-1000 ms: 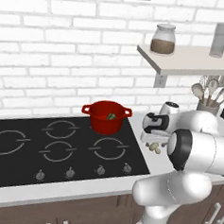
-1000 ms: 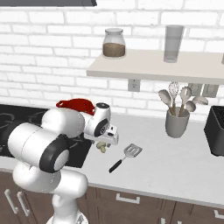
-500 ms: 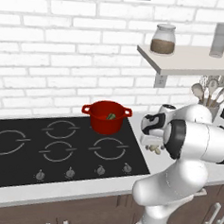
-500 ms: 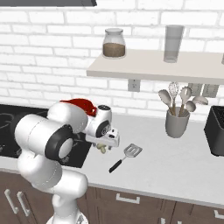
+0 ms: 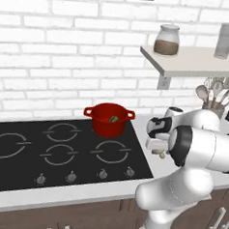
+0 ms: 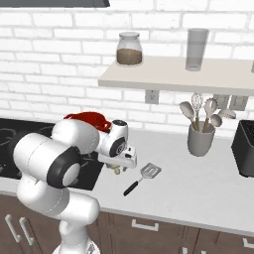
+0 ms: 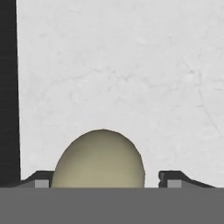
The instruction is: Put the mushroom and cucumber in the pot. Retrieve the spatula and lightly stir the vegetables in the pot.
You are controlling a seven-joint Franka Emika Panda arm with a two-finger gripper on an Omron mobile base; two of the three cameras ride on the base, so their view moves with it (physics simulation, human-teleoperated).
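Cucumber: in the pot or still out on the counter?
In. A small green piece, the cucumber, shows inside the red pot on the stove's back-right burner.

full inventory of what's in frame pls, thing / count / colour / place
pot: 1, bright red, back right of the cooktop
cucumber: 1, green, inside the pot
mushroom: 1, beige, on the counter between the gripper fingers
spatula: 1, grey blade with black handle, flat on the counter right of the cooktop
cooktop: 1, black, set in the counter, knobs along its front
counter: 1, pale marbled
utensil cup: 1, grey, on the counter below the shelf, holding spoons and a whisk
shelf: 1, pale, on the brick wall
jar: 1, clear with brown contents, on the shelf
tumbler: 1, clear grey, on the shelf
dark appliance: 1, black, right edge of the counter
gripper: 1, dark tips, astride the mushroom, gap visible on one side
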